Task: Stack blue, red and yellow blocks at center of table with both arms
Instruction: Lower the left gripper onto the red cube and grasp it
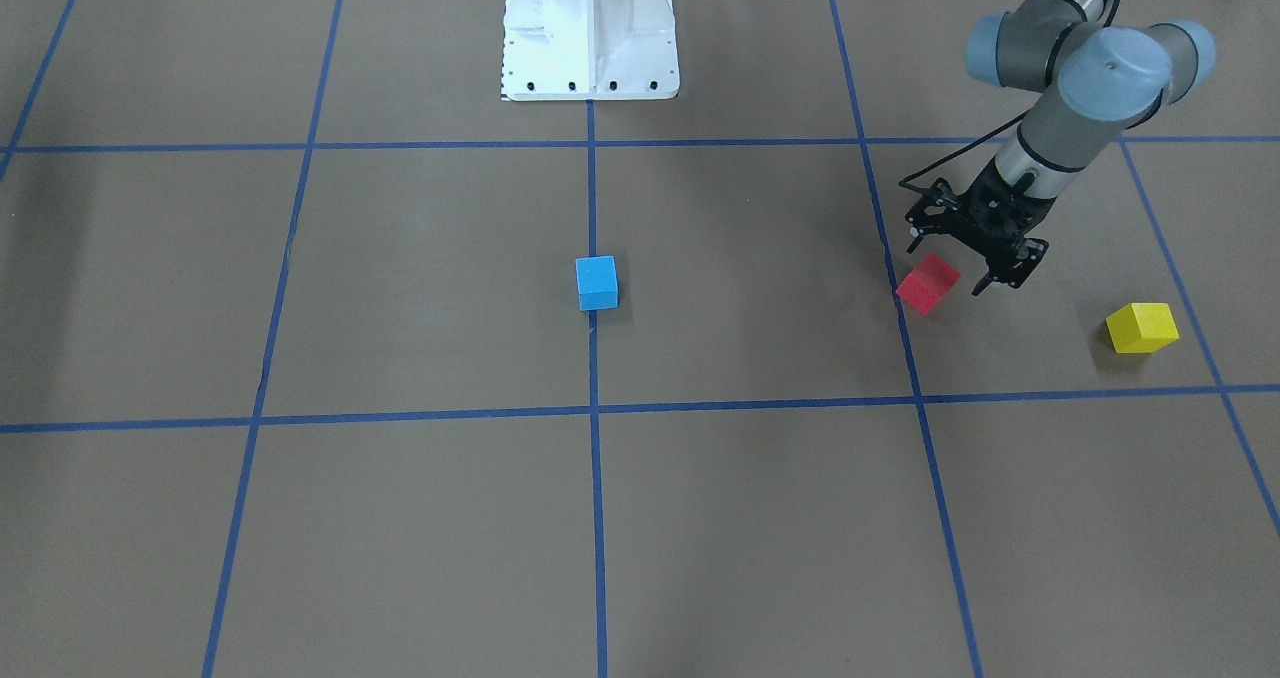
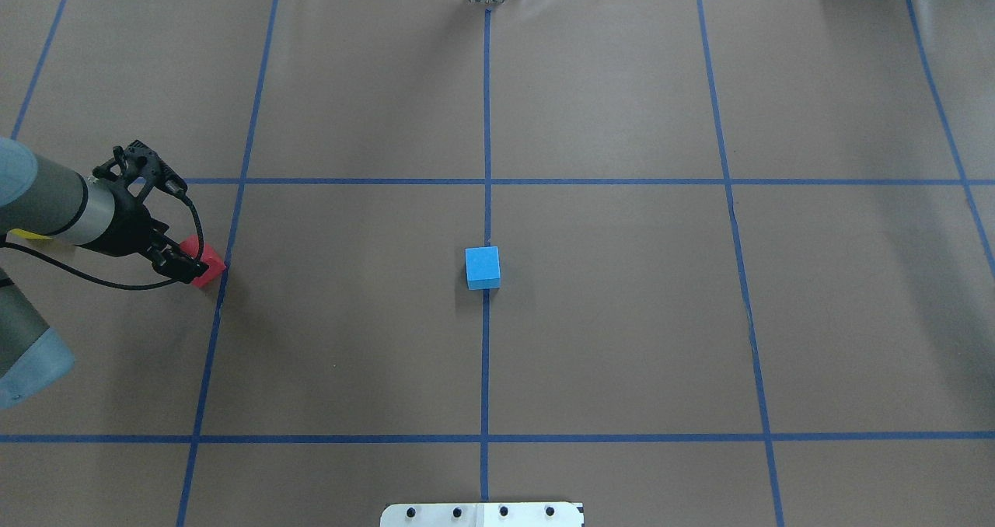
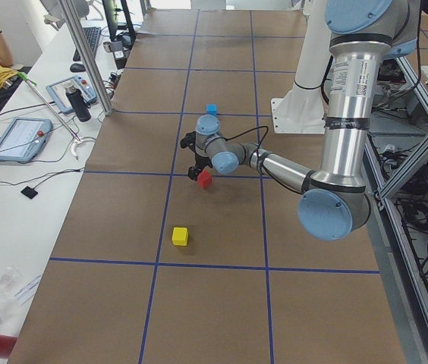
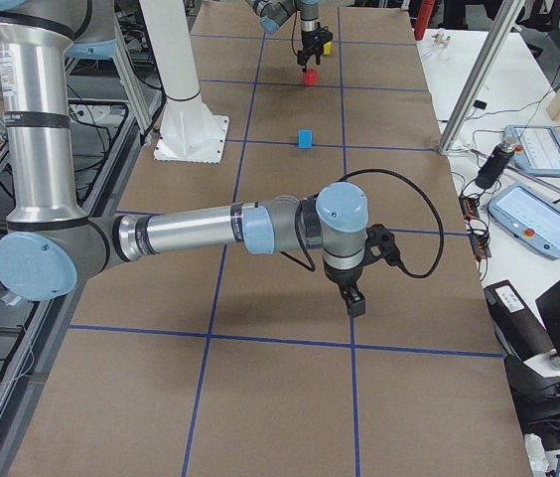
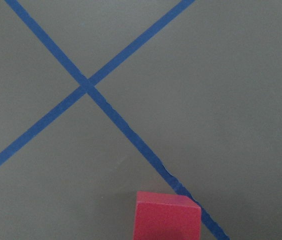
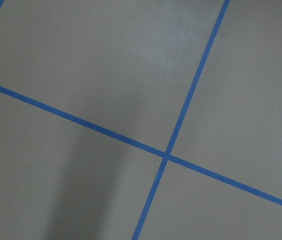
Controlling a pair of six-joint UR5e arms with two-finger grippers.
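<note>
Table (image 2: 622, 317) first: its brown surface, ruled into cells by blue tape lines (image 2: 487, 123), gives us the target, since the middle line runs out from the white pedestal (image 1: 590, 28) and marks the centre. We read the left arm (image 1: 1080, 108) as the working one. It reaches out over its own side of the table because both loose blocks lie there. The right arm (image 4: 191, 234) stretches over the table on the other side, well apart from every block, and we judge it is held there to stay out of the way. The right gripper (image 4: 354, 303) points down near a tape crossing. We cannot tell whether its jaws are apart or together, as only the side view shows it.

The left gripper (image 1: 950, 260) hangs just over the red block (image 1: 926, 286) with its jaws spread wider than the cube and nothing clamped between them, as far as we can make out. We take this as the approach to a pick. The blue block (image 1: 596, 283) sits alone on the middle line at the table's centre, so we judge it is the base of the stack. The red block lies on a tape line on the robot's left, turned cornerwise to the grid, so the fingers may need a wrist turn to meet flat faces. The yellow block (image 1: 1141, 326) lies farther out on the same side, apart from the red one and from the gripper.
</note>
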